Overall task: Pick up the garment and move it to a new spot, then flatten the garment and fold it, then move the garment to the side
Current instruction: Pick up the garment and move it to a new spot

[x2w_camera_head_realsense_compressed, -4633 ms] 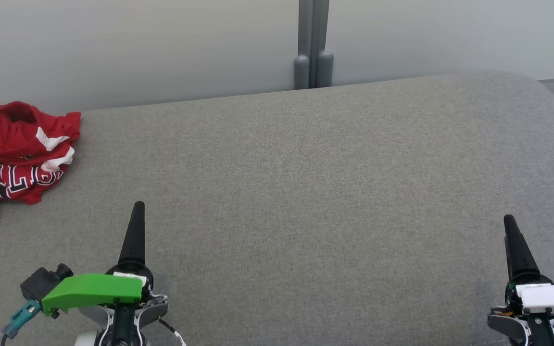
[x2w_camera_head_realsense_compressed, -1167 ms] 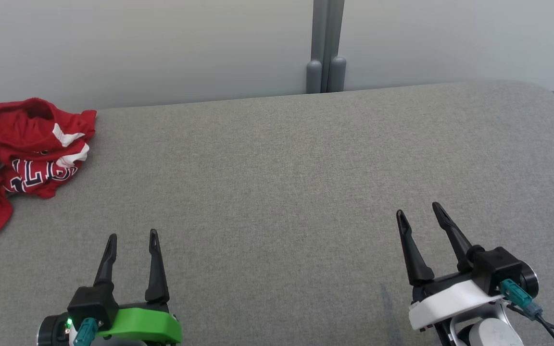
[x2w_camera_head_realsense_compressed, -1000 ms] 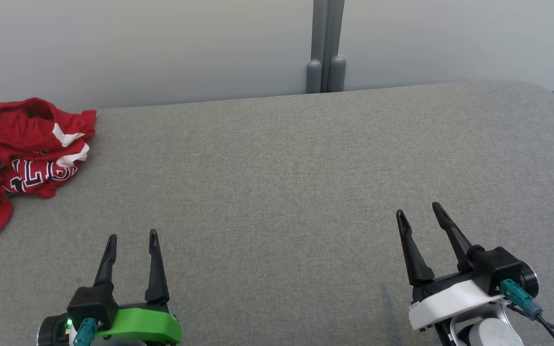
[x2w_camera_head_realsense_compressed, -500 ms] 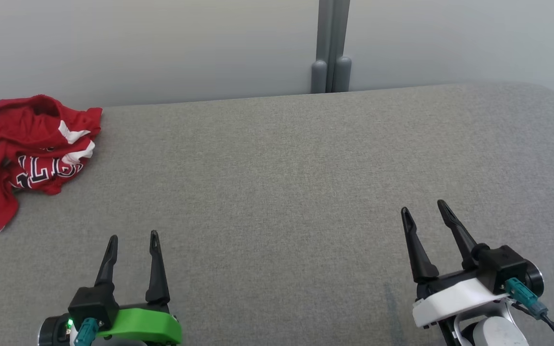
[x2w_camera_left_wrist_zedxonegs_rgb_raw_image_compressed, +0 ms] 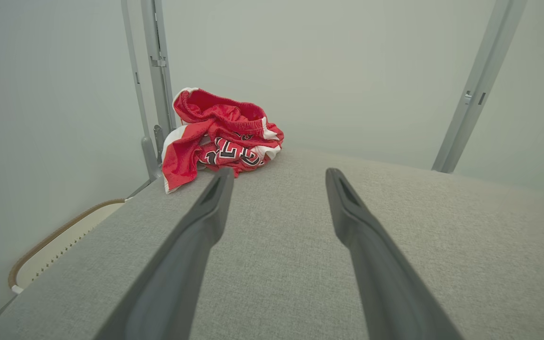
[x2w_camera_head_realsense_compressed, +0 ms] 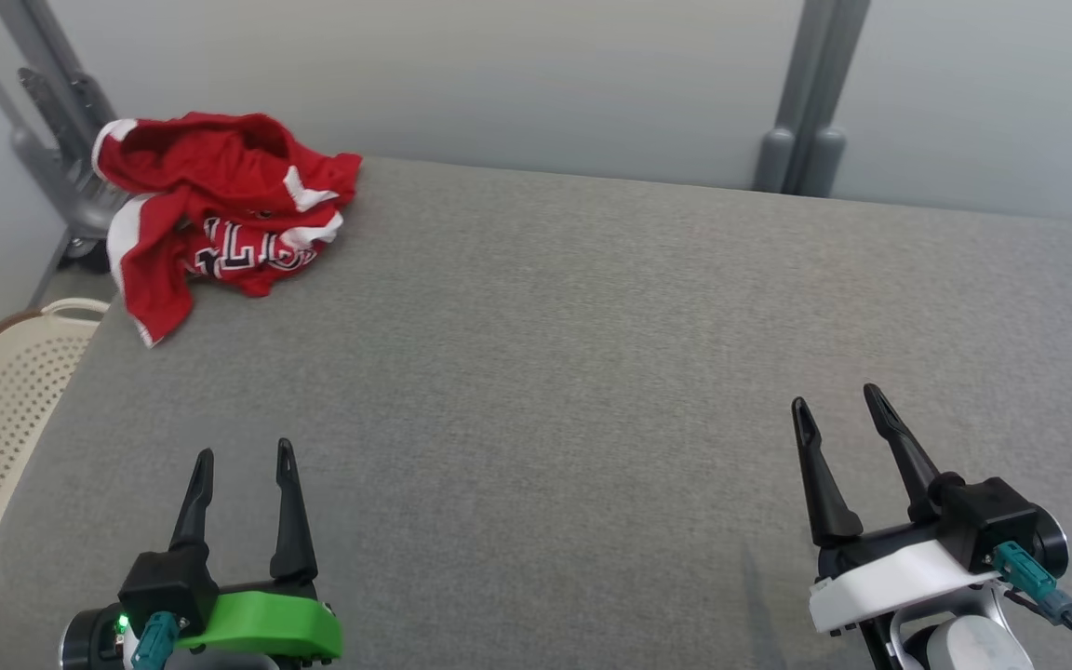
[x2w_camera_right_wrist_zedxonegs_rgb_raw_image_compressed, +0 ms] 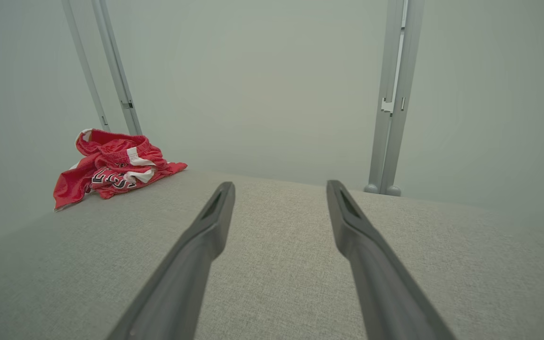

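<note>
Nothing done yet: garment lies crumpled at far-left corner of table, untouched. My left gripper & right gripper gape wide, empty, well apart from it. Pickup, flatten, fold & move all left.

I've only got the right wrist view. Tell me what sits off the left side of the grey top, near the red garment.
Observer: A cream basket with holes stands beside the grey top's left edge, lower than it, nearer the robot than the garment.
Operator: Now report the left tool.
Observer: The left tool is open and empty, over the near left part of the top, the garment far ahead of it.
Operator: Say where it aims.
Observer: Its wrist view shows the garment past the tip of its left finger, so it aims slightly right of the garment.
</note>
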